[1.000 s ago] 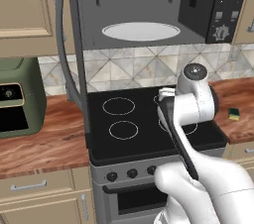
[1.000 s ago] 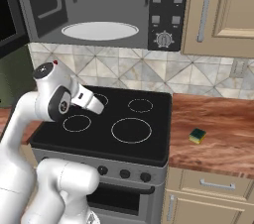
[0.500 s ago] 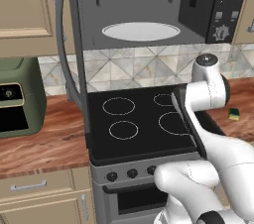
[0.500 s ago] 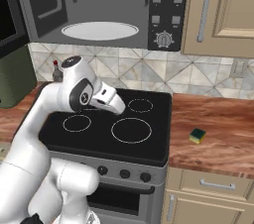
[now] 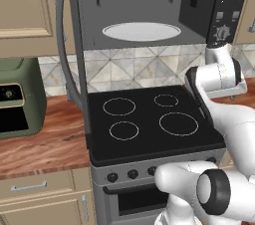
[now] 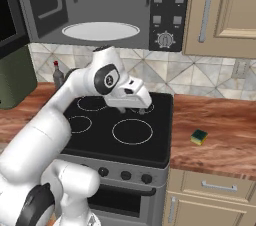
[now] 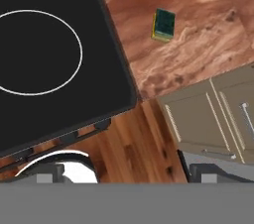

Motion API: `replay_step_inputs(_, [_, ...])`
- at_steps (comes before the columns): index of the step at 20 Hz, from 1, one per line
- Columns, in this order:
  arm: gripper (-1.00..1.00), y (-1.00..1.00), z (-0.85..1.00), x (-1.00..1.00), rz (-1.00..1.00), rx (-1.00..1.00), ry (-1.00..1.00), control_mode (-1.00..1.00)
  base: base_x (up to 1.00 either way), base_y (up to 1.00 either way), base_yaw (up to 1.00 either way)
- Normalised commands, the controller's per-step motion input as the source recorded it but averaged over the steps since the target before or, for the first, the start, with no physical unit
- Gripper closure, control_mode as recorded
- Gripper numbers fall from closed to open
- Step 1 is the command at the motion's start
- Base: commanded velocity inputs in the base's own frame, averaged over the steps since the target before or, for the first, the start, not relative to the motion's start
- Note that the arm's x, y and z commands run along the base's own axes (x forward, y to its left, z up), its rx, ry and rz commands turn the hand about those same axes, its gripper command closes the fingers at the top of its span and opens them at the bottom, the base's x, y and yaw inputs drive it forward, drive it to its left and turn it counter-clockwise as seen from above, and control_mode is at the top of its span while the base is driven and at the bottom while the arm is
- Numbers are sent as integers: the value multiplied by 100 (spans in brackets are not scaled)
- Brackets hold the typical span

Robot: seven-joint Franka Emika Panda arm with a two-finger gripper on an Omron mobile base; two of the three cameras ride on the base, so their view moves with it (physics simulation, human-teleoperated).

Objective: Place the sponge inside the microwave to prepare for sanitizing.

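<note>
Here, the sponge (image 6: 199, 137), yellow with a green top, lies flat on the wooden counter (image 6: 220, 135), right of the stove (image 6: 125, 130) and well apart from it. Nothing touches the sponge. Over the last second the white arm has swung rightward across the stove, and its gripper (image 6: 134, 111) now hangs high near the stove's front right corner, still short of the sponge. Its jaws are spread wide and hold nothing. That swing brings the hand closer to the pickup, which has not begun. In the hand view the sponge (image 7: 163, 24) sits ahead on the counter. Above the stove, the microwave (image 6: 107, 10) stands open, and its white turntable (image 6: 100, 31) is bare.
</note>
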Motion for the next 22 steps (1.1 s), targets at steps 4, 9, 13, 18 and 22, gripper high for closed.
replay_step_inputs(4, [-100,-38,7,-12,-2,0,3,-100,0,0,0])
replay_step_inputs(9, [-100,-35,-2,-25,-4,5,-3,-100,0,0,0])
replay_step_inputs(13, [-100,-28,-18,-21,-2,3,-2,-100,0,0,0])
replay_step_inputs(18, [-100,-44,-11,-3,-10,2,0,-100,0,0,0])
replay_step_inputs(22, [-100,-52,-3,0,-12,9,-1,-100,0,0,0])
